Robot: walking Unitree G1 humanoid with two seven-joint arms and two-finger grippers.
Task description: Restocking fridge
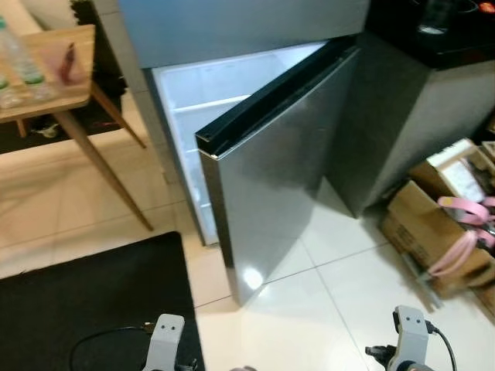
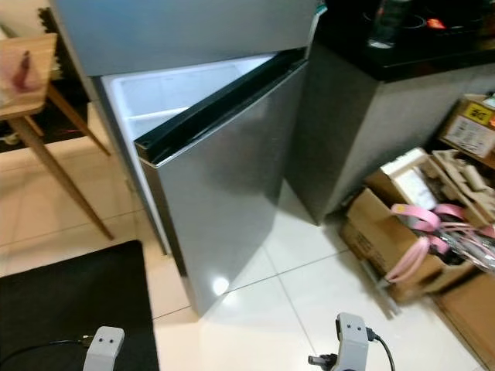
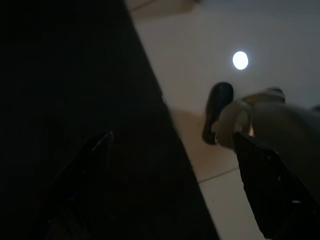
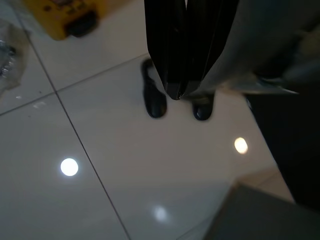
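Fridge [image 1: 232,31]: a steel fridge stands straight ahead on the tiled floor, with its upper door shut.
Fridge door [image 1: 271,178]: the lower door hangs partly open, hinged on the right, with its black seal edge facing up and its free corner reaching out over the floor towards the robot.
Fridge inside [image 1: 201,93]: white and lit; one shelf edge can be seen, and no goods can be made out in the part that shows.
Counter [image 2: 402,54]: dark-topped, just right of the fridge, carrying a few items too blurred to name.
Wooden table [image 1: 54,93]: left of the fridge, with clear bottles [image 1: 22,62] standing on it.
Black mat [image 1: 93,309]: on the floor at lower left, in front of the fridge.
Cardboard boxes [image 1: 433,224]: on the floor to the right, near the counter, with pink straps [image 1: 464,232] spilling out of one.
Left gripper [image 3: 175,185]: hangs low over the edge of the black mat, away from the fridge; its fingers are spread wide apart and hold nothing.
Right gripper [image 4: 175,92]: hangs low over the pale floor tiles; its fingers are pressed together with nothing between them.
Yellow object [image 4: 65,17]: on the floor, in the right wrist view, too cropped to identify.
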